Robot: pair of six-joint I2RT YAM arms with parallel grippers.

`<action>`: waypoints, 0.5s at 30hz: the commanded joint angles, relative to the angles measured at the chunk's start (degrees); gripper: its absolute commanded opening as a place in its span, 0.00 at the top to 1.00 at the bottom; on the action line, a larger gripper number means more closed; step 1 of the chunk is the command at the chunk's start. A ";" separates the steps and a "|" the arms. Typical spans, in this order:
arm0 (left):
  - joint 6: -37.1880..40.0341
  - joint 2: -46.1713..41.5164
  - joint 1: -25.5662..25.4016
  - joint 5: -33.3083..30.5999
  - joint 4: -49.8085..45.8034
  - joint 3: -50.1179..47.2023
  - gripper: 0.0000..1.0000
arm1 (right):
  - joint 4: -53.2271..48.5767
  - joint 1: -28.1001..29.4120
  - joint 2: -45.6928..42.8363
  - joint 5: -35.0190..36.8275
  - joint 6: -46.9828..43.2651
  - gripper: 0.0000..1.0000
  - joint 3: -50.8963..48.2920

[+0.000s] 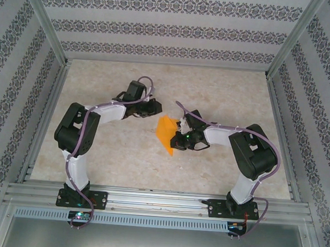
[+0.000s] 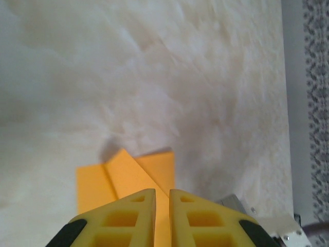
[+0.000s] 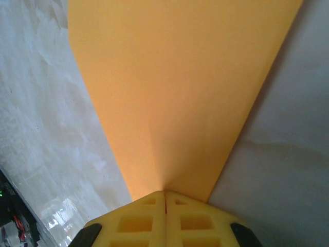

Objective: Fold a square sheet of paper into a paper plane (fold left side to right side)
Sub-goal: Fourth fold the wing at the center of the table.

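- Square sheet of paper (image 1: 166,134) sits mid-table between the two arms, its outline narrowed to a point; from above it lies just left of the right gripper (image 1: 180,128) and just near-right of the left gripper (image 1: 155,108).
- Your right gripper is clamped on the sheet's right edge; in its wrist view the fingertips meet, and the orange paper comes straight out from between them and widens away, with a faint crease up its middle.
- Your left gripper has its jaws almost together, with a thin slit between them; in its wrist view the sheet lies just beyond and beneath the fingertips, two folded flaps meeting in a peak; you cannot tell whether it touches or pinches the paper.
- The long axis runs far to near across the table (image 1: 229,100), leaning slightly right; the broad end faces the far wall and the point faces the arm bases.
- The left-to-right fold turns, I judge, on that axis as the hinge; the right gripper anchors the right side, while your left gripper is nearer the left half and so is the one to carry it over; watch that the pinned edge does not twist.
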 commanded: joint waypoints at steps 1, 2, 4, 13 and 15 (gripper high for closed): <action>-1.31 3.01 -2.72 3.85 3.75 0.11 0.85 | -12.06 -0.72 3.69 8.58 -1.51 1.00 -3.27; -1.65 4.09 -3.19 4.05 4.11 0.52 0.85 | -12.10 -0.70 3.58 8.64 -1.44 1.00 -3.34; -2.13 5.92 -3.84 4.22 4.85 1.36 0.85 | -12.07 -0.69 3.44 8.82 -1.51 1.00 -3.44; -0.84 10.19 -4.32 -0.67 2.22 2.36 0.85 | -12.41 -0.67 2.65 8.71 -1.69 1.00 -3.62; -0.06 10.36 -4.30 -2.24 0.89 1.81 0.85 | -12.48 -0.67 2.12 8.28 -1.62 1.00 -3.45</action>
